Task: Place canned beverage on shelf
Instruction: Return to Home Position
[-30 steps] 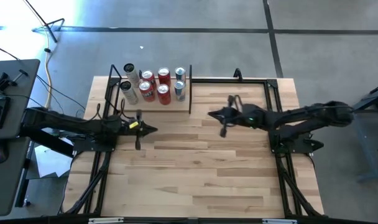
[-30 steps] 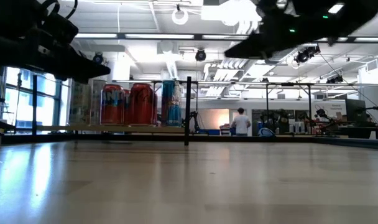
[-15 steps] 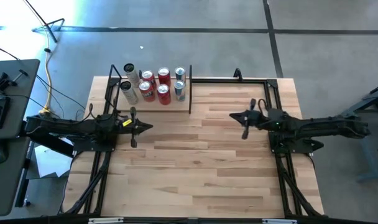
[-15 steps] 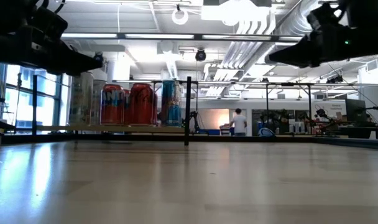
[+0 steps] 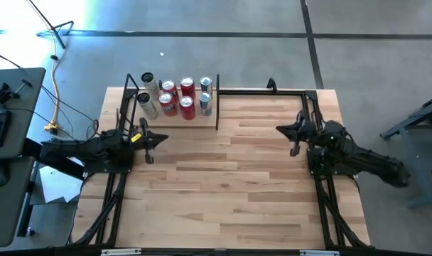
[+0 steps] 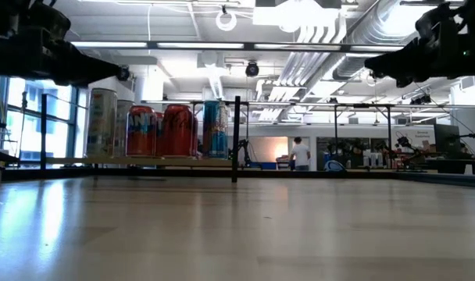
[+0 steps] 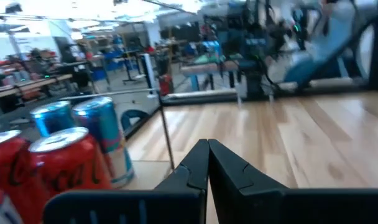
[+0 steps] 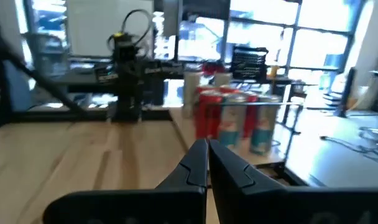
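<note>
Several canned beverages (image 5: 177, 97), red, blue and silver, stand upright on their bases on the shelf (image 5: 175, 119), a small pale board with black rod ends at the table's far left. The low view shows the cans (image 6: 163, 131) in a row on the shelf board (image 6: 144, 161). My left gripper (image 5: 164, 138) hovers shut and level near the table's left edge, just in front of the shelf, holding nothing. My right gripper (image 5: 278, 129) hovers shut and level near the right edge, far from the cans. The left wrist view shows cans (image 7: 64, 165) close by, and the right wrist view shows cans (image 8: 232, 118) across the table.
Black frame rails (image 5: 273, 89) run along the table's far and side edges. Bare slatted tabletop (image 5: 223, 178) lies between the two arms. A desk with a keyboard (image 5: 3, 114) stands off the left side. A person (image 6: 301, 152) stands far back in the room.
My right gripper has drawn back from the table's middle toward the right edge, keeping about the same height and staying shut. My left gripper has drawn back a little toward the left edge, also shut. The cans and the shelf have not moved.
</note>
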Available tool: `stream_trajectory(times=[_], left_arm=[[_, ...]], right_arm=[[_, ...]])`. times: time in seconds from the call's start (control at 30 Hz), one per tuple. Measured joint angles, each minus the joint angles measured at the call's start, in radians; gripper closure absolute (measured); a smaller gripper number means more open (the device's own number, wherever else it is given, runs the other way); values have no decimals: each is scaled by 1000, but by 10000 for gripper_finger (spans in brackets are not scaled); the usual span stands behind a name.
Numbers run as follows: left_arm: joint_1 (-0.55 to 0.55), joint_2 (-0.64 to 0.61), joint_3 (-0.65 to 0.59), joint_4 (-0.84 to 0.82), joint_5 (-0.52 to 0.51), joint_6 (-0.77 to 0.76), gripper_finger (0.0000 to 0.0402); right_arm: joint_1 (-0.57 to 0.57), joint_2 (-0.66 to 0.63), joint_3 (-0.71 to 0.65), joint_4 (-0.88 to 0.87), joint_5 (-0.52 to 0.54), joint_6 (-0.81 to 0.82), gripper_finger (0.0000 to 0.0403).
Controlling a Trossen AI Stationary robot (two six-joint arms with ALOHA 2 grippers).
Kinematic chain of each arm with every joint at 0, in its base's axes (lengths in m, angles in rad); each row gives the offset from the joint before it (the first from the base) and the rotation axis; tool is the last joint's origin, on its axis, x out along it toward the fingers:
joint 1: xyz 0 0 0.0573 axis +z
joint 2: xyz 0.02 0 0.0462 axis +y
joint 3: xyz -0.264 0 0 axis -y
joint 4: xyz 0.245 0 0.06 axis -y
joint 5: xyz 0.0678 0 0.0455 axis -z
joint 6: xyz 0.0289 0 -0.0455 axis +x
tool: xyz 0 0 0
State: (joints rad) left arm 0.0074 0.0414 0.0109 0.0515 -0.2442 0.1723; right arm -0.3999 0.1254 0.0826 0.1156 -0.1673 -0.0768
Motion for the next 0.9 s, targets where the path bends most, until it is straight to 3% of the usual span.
stream_trajectory(times=[0.2,0.33,0.53,0.9], left_arm=[[9,-34,1,-1,-36,-39,402],[44,-30,1,-2,-39,-74,401],[107,-29,1,-1,-39,-135,401],[130,3,1,-3,-17,-201,401]], right_arm=[[-121,-126,0,-69,-74,17,403],[-168,-120,-49,25,-96,18,403],[-197,-111,-73,9,6,43,403],[-194,-111,-73,-76,10,128,403]])
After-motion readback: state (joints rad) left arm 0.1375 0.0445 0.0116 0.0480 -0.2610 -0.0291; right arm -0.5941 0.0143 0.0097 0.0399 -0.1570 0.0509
